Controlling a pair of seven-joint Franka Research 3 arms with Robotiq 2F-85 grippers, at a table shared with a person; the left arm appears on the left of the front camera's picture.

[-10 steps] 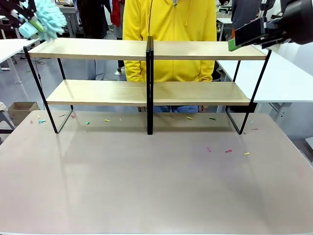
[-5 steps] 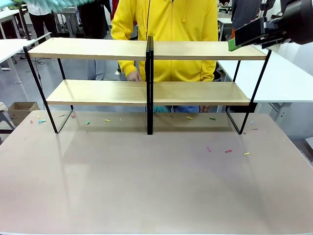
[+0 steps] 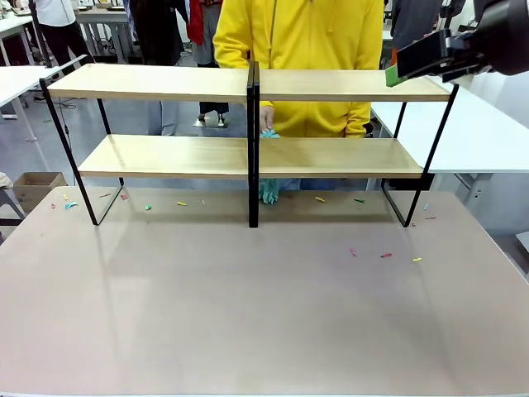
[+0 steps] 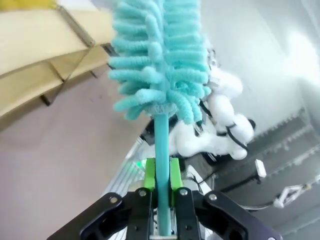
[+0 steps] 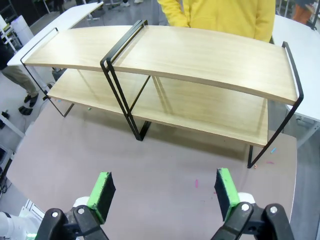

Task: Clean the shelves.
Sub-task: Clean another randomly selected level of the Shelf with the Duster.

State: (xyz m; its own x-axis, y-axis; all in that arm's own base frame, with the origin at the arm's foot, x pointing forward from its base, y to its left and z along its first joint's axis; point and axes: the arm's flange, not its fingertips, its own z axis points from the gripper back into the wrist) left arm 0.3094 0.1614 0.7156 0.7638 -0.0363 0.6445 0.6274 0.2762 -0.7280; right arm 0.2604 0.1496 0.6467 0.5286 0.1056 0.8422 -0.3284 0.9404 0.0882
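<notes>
Left tool [image 4: 160, 192]: pinching the handle of a teal chenille duster [image 4: 160, 65], apart from the rack.
Right tool [image 5: 165, 192]: spread wide, holding nothing.
Surface [image 3: 248, 314]: coloured scraps [image 3: 384, 255] lying uncleared.
Shelves [image 3: 331, 157]: across the surface's far half, both boards bare.
Progress: probably late; person's hand [image 3: 266, 122] with teal cloth [image 3: 269, 192] at the lower board.
Unclear: dust too fine to judge; cloth partly hidden.

Shelves [image 3: 157, 83] top free; person's hand [image 3: 266, 121] blocks lower tier mid.
</notes>
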